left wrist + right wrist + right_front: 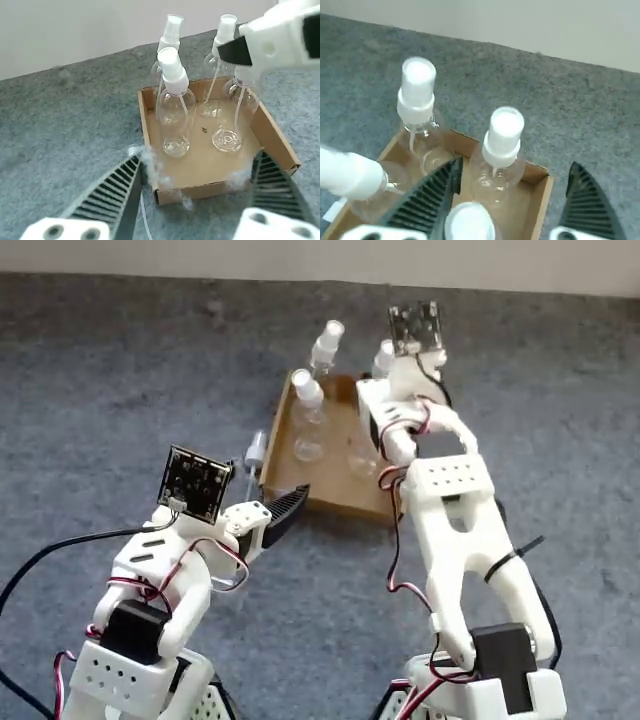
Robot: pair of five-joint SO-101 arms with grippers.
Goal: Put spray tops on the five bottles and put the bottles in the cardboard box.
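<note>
The cardboard box [280, 462] [272, 135] sits on the grey carpet and holds several clear bottles with white spray tops. One bottle [308, 410] [173, 102] stands at the box's near left. Two more [167, 42] [220, 47] stand along the far side. My right gripper [507, 210] hangs open above the box, with a bottle's white top [470, 225] between its fingers. Two capped bottles [417, 102] [502, 145] stand just beyond it. My left gripper [195, 200] [265, 528] is open and holds nothing, raised before the box's near wall. A loose spray top [255, 450] [135, 151] lies on the carpet beside the box.
The right arm [445, 500] [280, 40] stretches over the box's right side. Grey carpet [120, 380] runs open to the left of the box and behind it. A pale wall borders the carpet at the back.
</note>
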